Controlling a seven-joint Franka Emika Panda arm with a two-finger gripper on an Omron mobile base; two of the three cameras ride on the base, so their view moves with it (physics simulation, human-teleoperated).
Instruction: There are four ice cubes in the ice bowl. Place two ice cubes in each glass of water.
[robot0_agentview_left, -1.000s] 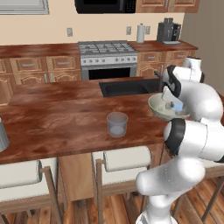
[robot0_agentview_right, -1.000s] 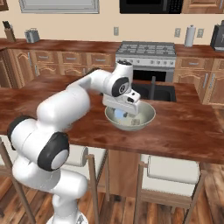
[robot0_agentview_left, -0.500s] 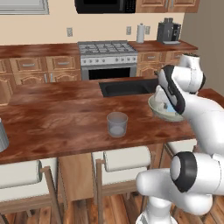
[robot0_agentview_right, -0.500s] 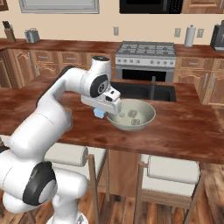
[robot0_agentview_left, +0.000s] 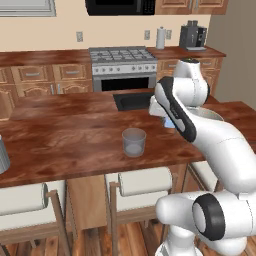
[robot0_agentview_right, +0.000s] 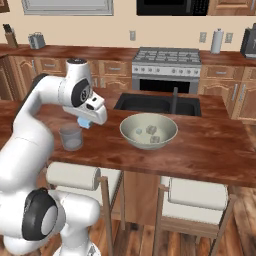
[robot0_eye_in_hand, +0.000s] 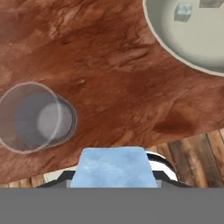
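Holding ice cube (robot0_eye_in_hand: 113, 167) in tool (robot0_agentview_right: 86, 122); short glass (robot0_agentview_right: 71, 137) beside, ice bowl (robot0_agentview_right: 131, 137) near.

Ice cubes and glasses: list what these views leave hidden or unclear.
- Ribbed glass: cut off by the left edge of the left base view; contents unseen.
- Bowl: in the left base view the arm covers most of it; cubes hidden there.
- Bowl cubes: right base view shows about three, too small for a sure count.
- End effector: fingertips hidden behind the held cube in the hand view.
- Short glass: water level unclear.
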